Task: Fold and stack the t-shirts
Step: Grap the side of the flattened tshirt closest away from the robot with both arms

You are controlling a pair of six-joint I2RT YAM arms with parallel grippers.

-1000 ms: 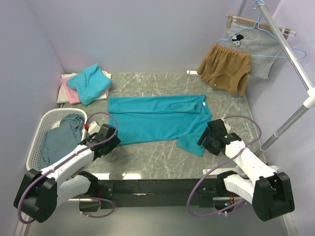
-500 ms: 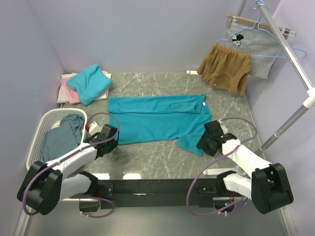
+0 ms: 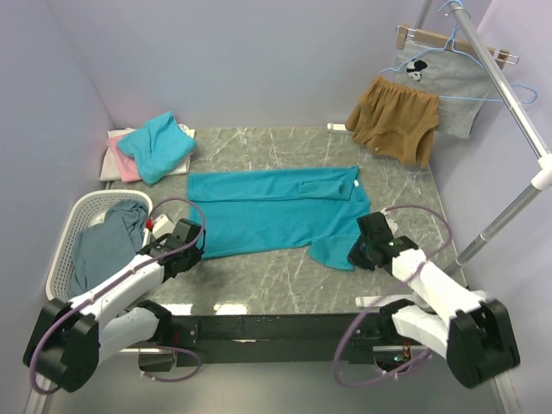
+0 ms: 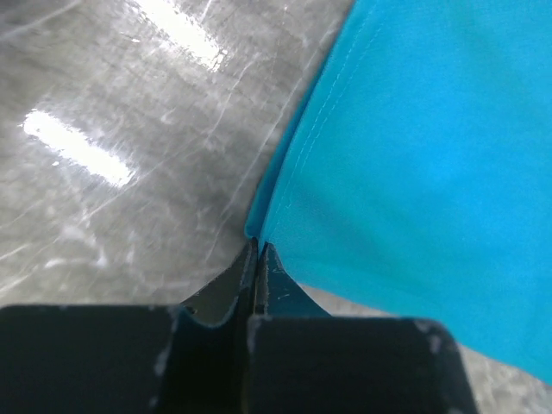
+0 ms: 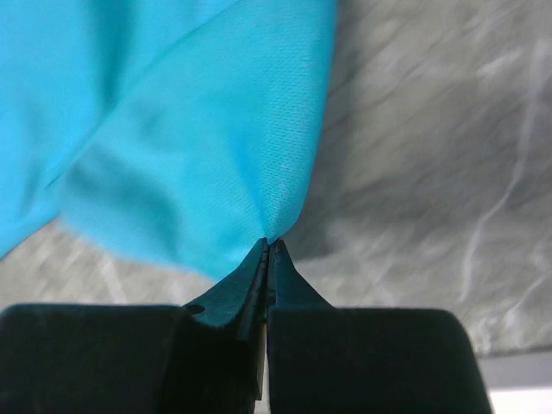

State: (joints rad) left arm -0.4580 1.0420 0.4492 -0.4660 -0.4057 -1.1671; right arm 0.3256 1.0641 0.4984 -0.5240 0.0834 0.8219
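A teal t-shirt (image 3: 276, 211) lies spread flat across the middle of the marble table, its far edge folded over. My left gripper (image 3: 200, 244) is shut on the shirt's near left corner (image 4: 259, 228); the jaws pinch the hem. My right gripper (image 3: 354, 252) is shut on the near right sleeve corner (image 5: 274, 226), the cloth pulled to a point between the jaws. At the back left lies a stack of t-shirts (image 3: 155, 147): a teal one on top of pink and white ones. A slate-blue t-shirt (image 3: 108, 241) sits in the basket.
A white laundry basket (image 3: 62, 237) stands at the left edge. Tan-brown shorts (image 3: 392, 121) and a grey printed garment (image 3: 440, 82) hang from a rack pole (image 3: 509, 103) at the back right. Bare marble (image 3: 285, 280) shows in front of the shirt.
Both grippers have shut on the near corners of the spread teal shirt. The right arm slid slightly left toward the sleeve; the near hem has shifted a little.
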